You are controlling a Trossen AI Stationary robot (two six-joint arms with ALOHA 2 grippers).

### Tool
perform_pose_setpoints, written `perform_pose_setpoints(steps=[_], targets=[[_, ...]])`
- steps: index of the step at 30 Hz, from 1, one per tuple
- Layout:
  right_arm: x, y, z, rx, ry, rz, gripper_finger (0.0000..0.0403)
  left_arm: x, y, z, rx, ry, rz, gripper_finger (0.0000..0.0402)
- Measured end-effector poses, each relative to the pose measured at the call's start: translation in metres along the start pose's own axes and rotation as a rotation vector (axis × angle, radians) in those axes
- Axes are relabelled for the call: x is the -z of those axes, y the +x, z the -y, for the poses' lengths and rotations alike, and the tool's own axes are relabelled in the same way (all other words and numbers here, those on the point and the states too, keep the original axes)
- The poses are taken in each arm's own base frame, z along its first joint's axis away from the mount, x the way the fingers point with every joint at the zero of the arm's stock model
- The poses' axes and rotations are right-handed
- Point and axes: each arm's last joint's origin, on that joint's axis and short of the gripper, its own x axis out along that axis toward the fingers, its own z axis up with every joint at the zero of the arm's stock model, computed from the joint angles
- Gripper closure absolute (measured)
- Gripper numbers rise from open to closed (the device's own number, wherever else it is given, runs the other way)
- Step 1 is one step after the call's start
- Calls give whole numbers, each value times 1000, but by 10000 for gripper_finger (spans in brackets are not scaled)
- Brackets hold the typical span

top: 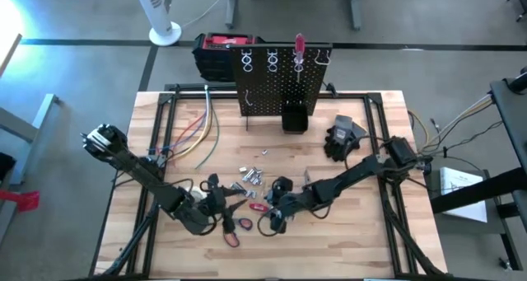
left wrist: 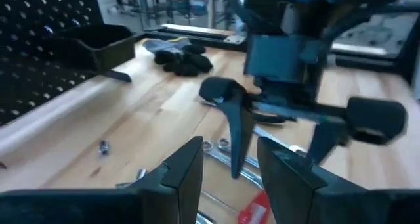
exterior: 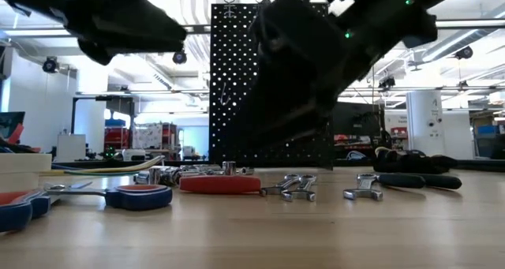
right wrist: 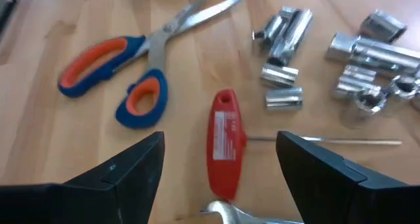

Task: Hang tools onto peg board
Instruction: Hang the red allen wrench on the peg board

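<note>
Hovering wide-jawed and empty, right gripper (right wrist: 220, 178) straddles the red-handled screwdriver (right wrist: 223, 142): light, rigid, slick, best pinched mid-handle; left gripper (left wrist: 226, 168), part-open, holds nothing.

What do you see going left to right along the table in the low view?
Scissors → red handle → wrenches → wrench → black handles.
</note>
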Motion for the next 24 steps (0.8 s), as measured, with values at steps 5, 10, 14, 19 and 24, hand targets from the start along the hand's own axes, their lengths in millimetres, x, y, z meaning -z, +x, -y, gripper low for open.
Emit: perform_pose_setpoints(steps=[5, 10, 14, 19, 24], targets=[[6, 17, -3, 19, -9, -94, 122, -1, 6, 11, -9, 107, -54, 267], [10, 29, -5, 35, -6, -138, 134, -3, 11, 19, -46, 162, -128, 267], [12, 35, -6, 55, 15, -147, 159, -3, 14, 21, -67, 189, -198, 267], [11, 31, -4, 87, 21, -140, 223, -2, 16, 21, -94, 150, -208, 267], [9, 27, -3, 93, 16, -152, 305, -4, 14, 16, -172, 145, -150, 267]])
